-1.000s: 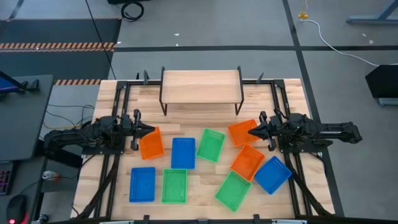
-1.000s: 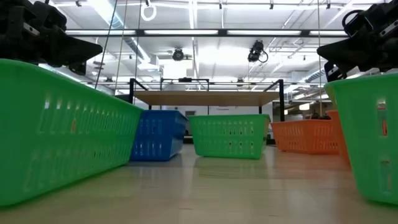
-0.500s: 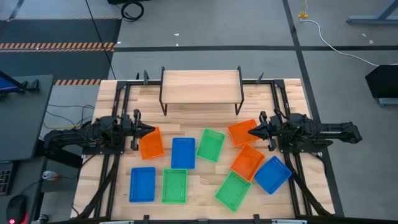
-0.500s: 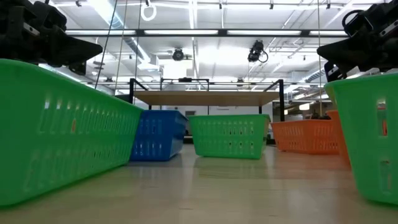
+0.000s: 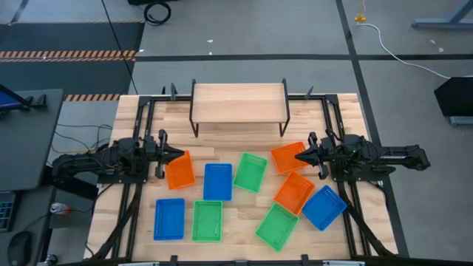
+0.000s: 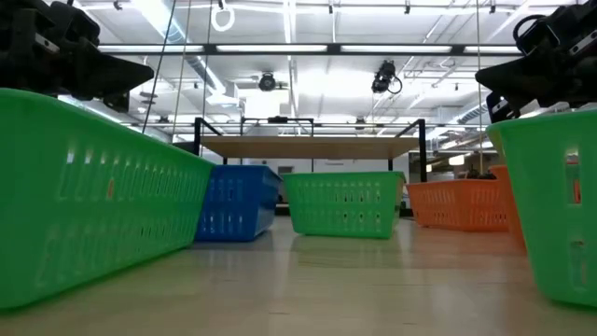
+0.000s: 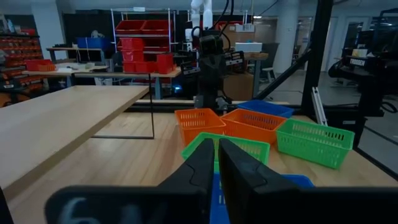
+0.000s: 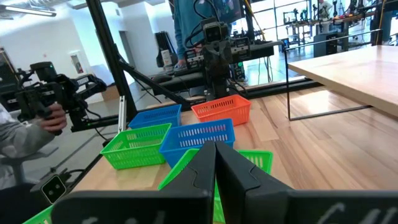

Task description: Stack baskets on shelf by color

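My desk (image 5: 310,122) carries the shelf (image 5: 239,101) at twelve o'clock, its plank top bare. Nine baskets lie loose below it: three orange (image 5: 179,170) (image 5: 287,157) (image 5: 295,191), three blue (image 5: 217,182) (image 5: 169,218) (image 5: 324,207), three green (image 5: 250,171) (image 5: 207,221) (image 5: 278,225). Bare wood runs between the shelf legs and the nearest baskets. My left pincer (image 5: 179,154) hovers at nine o'clock over an orange basket's edge, fingers pressed together, holding nothing. My right pincer (image 5: 297,156) at three o'clock is likewise pressed together, empty.
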Robot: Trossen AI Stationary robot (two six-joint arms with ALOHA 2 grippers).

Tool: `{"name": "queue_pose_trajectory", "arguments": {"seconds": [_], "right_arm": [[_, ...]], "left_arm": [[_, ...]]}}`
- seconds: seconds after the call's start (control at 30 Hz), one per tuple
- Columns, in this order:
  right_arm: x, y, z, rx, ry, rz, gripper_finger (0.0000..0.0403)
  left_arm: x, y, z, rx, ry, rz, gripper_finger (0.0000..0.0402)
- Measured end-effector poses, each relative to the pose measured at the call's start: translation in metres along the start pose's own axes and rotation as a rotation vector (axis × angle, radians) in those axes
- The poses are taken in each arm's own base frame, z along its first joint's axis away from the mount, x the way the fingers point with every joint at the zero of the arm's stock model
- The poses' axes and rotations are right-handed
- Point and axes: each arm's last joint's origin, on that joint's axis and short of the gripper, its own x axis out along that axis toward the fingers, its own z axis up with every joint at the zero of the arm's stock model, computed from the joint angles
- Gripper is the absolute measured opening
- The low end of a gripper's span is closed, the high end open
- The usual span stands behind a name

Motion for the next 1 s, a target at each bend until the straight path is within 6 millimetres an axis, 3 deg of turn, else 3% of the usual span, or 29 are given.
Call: {"name": "queue_pose_trajectory", "arguments": {"seconds": [0.3, 0.5, 1.0], "right_arm": [[0.000, 0.000, 0.000, 0.000, 0.000, 0.000, 0.0018], [0.000, 0.001, 0.003, 0.096, -0.030, 0.008, 0.0018], [-0.001, 0.003, 0.012, 0.038, -0.120, 0.029, 0.0018]], "left_arm": [[-0.001, 0.000, 0.011, 0.005, -0.114, -0.001, 0.0036], [-0.001, 0.000, 0.014, 0.006, -0.145, -0.002, 0.0031], [-0.003, 0.000, 0.023, 0.029, -0.236, 0.019, 0.0053]]}}
